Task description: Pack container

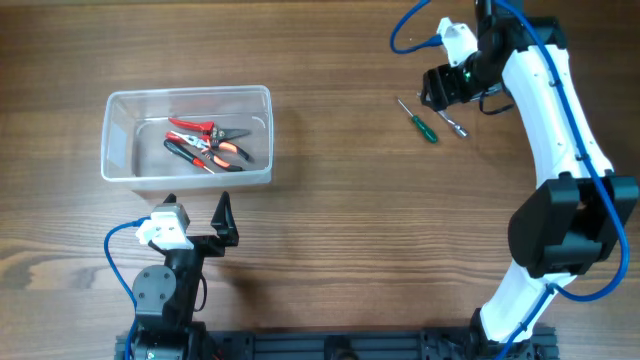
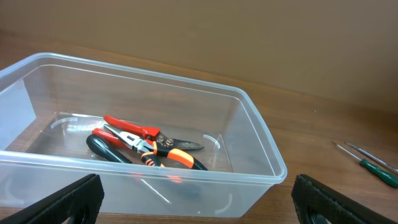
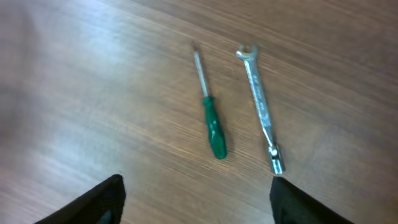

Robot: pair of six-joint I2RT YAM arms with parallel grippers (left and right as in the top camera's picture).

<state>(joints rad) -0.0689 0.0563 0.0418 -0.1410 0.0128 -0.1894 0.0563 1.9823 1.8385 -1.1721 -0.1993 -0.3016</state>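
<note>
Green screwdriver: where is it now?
In the overhead view the green screwdriver lies on the table, right side, just left of the wrench, beside the right gripper and well away from the container.

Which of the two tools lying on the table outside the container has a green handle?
The screwdriver: its handle is green and its shaft is thin. The wrench lying beside it is bare silver metal along its whole length.

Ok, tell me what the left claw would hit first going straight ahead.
Most likely the near wall of the container, straight ahead of the left claw; depth is hard to judge.
</note>
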